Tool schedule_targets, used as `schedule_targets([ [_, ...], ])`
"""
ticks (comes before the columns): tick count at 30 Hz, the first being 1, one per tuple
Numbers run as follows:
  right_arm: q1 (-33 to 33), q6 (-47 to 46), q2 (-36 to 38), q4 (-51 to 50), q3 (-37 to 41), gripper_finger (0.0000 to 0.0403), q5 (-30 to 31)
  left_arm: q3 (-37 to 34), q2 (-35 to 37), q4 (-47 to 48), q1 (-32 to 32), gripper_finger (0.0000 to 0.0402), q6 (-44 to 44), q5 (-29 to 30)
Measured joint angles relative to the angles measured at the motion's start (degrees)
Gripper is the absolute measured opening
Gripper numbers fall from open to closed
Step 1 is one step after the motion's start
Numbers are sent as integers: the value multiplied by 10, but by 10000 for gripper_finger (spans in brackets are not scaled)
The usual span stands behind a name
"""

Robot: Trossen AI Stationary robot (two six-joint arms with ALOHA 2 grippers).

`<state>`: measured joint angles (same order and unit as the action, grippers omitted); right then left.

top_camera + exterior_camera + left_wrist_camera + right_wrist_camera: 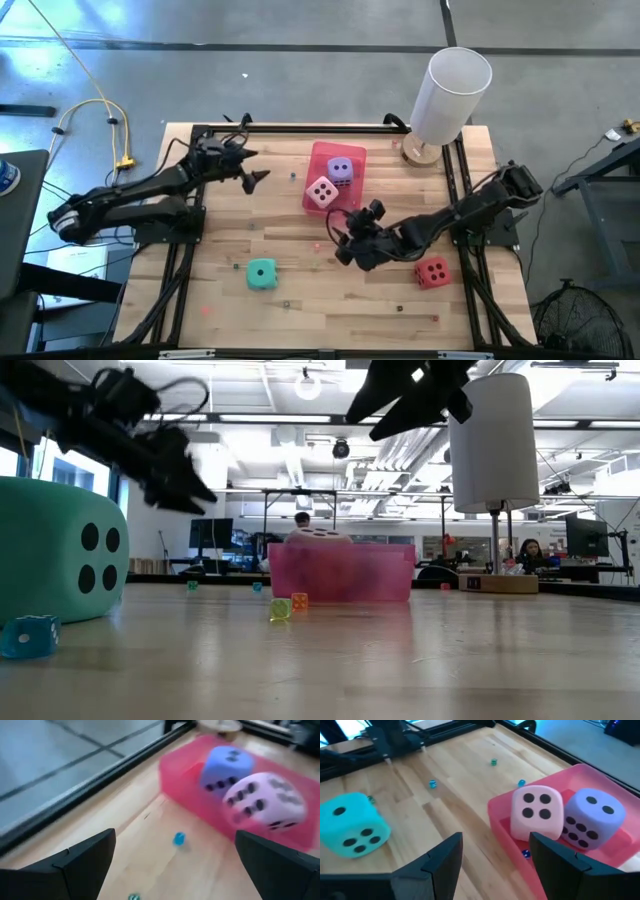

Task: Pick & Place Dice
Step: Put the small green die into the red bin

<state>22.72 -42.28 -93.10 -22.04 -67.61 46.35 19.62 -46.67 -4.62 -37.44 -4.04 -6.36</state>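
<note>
Looking down on the table, we find our right gripper parted halfway and empty, hanging near the table's middle with the red die just to its right and the teal die farther off to its left. Our left gripper hangs wide open, holding nothing, left of the pink tray, where the pale pink die and purple die already sit. We judge the right arm nearer both loose dice, the red nearest.

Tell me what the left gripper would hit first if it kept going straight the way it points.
Most likely the pink tray holding the pale pink die and purple die; the left gripper is open and aimed there.
</note>
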Motion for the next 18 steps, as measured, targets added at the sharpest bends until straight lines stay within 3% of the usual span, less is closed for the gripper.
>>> schedule_targets([
  [11,9,-1,0,0,0,222,16,-31,-87,-26,-18,399,-101,1],
  [18,12,3,0,0,0,222,13,-31,-163,-37,10,399,-70,86],
])
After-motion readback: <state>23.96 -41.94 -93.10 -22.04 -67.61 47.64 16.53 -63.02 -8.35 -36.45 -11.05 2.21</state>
